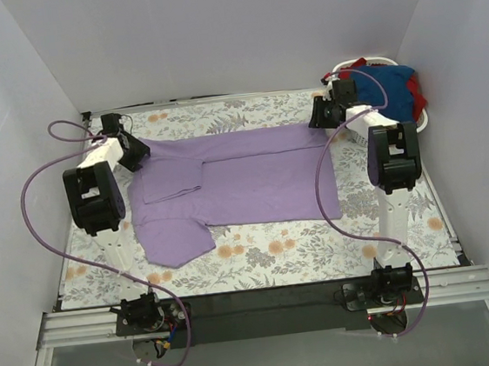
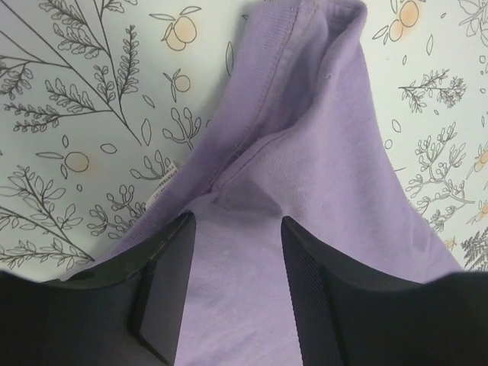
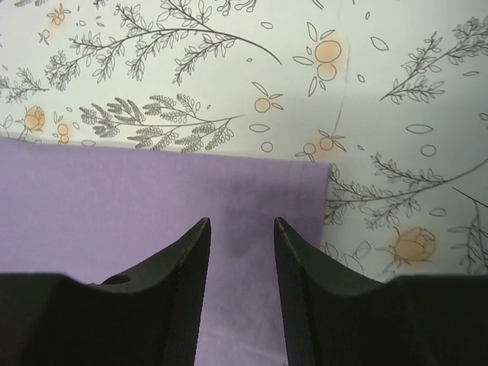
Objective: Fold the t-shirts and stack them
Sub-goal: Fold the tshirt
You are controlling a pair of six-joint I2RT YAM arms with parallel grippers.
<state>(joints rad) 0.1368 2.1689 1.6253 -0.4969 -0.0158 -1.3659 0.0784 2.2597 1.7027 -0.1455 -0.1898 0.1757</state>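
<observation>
The lavender t-shirt (image 1: pixel 244 179) lies flat across the middle of the table, with one sleeve folded onto its body at the left. My left gripper (image 1: pixel 136 151) is open at the shirt's far left corner. In the left wrist view its jaws (image 2: pixel 236 221) stand apart over the rumpled collar area of the shirt (image 2: pixel 305 130). My right gripper (image 1: pixel 321 115) is open at the shirt's far right corner. In the right wrist view its jaws (image 3: pixel 241 221) straddle the flat hem corner (image 3: pixel 114 191). The blue t-shirt (image 1: pixel 388 89) and the red t-shirt (image 1: pixel 416 91) lie bunched in the basket.
A white laundry basket (image 1: pixel 426 117) stands at the far right corner, behind my right arm. A floral tablecloth (image 1: pixel 260 251) covers the table. Grey walls close in the left, far and right sides. Purple cables loop from both arms.
</observation>
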